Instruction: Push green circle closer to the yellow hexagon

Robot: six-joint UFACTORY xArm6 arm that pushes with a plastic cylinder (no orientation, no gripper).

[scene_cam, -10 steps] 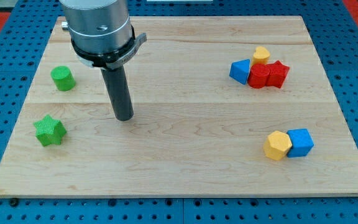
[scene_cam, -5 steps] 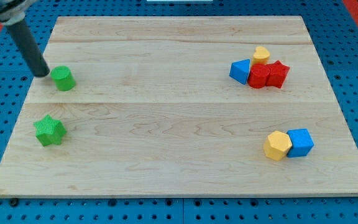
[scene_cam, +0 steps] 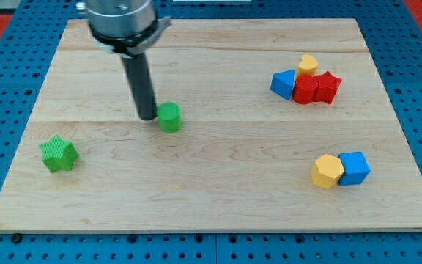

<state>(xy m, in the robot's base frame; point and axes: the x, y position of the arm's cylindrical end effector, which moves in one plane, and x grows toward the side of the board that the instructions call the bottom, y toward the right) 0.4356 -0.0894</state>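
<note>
The green circle (scene_cam: 170,117) lies left of the board's middle. My tip (scene_cam: 147,116) stands right against its left side. The yellow hexagon (scene_cam: 327,172) lies at the lower right, touching a blue block (scene_cam: 354,168) on its right. The green circle is far to the left of the yellow hexagon and a little higher in the view.
A green star (scene_cam: 58,154) lies at the lower left. At the upper right a blue block (scene_cam: 283,83), a small yellow block (scene_cam: 308,64) and two red blocks (scene_cam: 316,89) sit in a cluster. The wooden board (scene_cam: 218,205) rests on a blue pegboard.
My tip swung from the board's middle-left to the far left of the green circle, then pushed it right and down toward the board's middle. The other blocks have not moved.
</note>
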